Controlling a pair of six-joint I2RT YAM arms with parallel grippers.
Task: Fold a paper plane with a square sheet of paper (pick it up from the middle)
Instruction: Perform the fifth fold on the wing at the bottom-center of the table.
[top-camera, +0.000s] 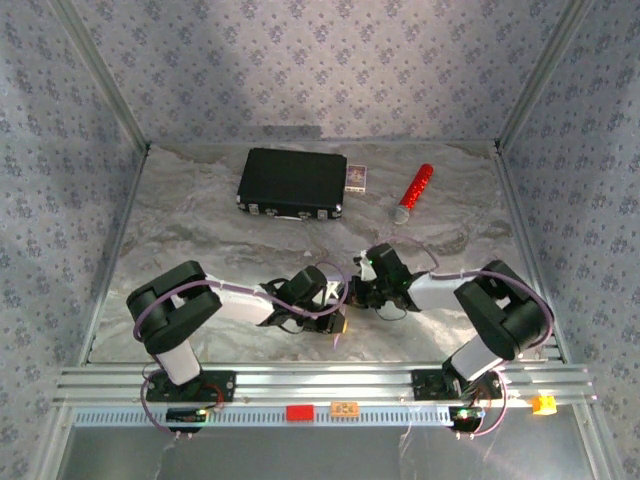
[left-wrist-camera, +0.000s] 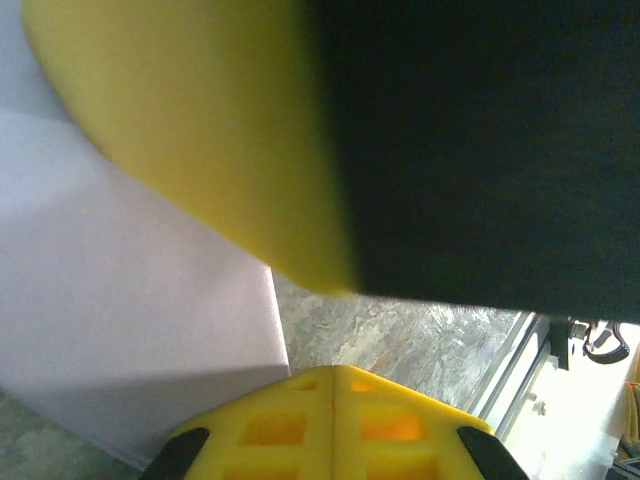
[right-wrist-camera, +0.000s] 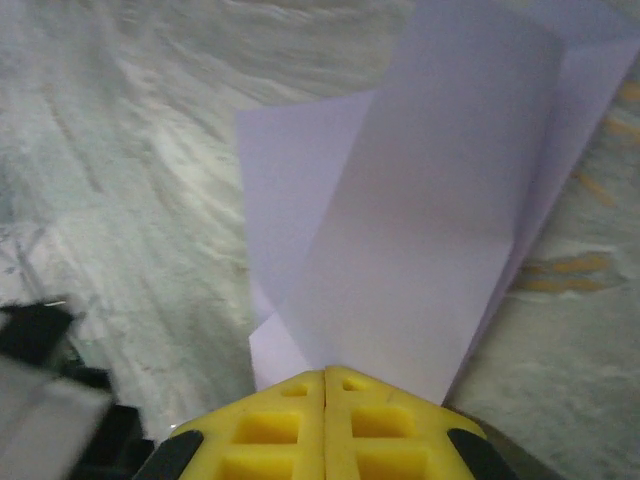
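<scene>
1. Straight ahead of the right gripper (right-wrist-camera: 325, 372), the square sheet of paper (right-wrist-camera: 420, 220) stands up from its yellow tips, which are clamped together on the paper. Several folded edges run away from them.
2. The left gripper (left-wrist-camera: 333, 368) has its fingers pressed together too. The sheet lies just to the left of its tips, and I cannot tell whether they nip its edge.
3. This looks like a later fold, with a narrow dart shape already. The next move likely calls for laying the raised panel edge on edge, then pressing along the crease.
4. The sheet's free edges lie beyond the right tips. The black case (top-camera: 292, 182) and the red-and-silver cylinder (top-camera: 412, 193) sit well beyond both grippers, so the table (top-camera: 200, 230) offers room. The grippers themselves crowd each other.
</scene>
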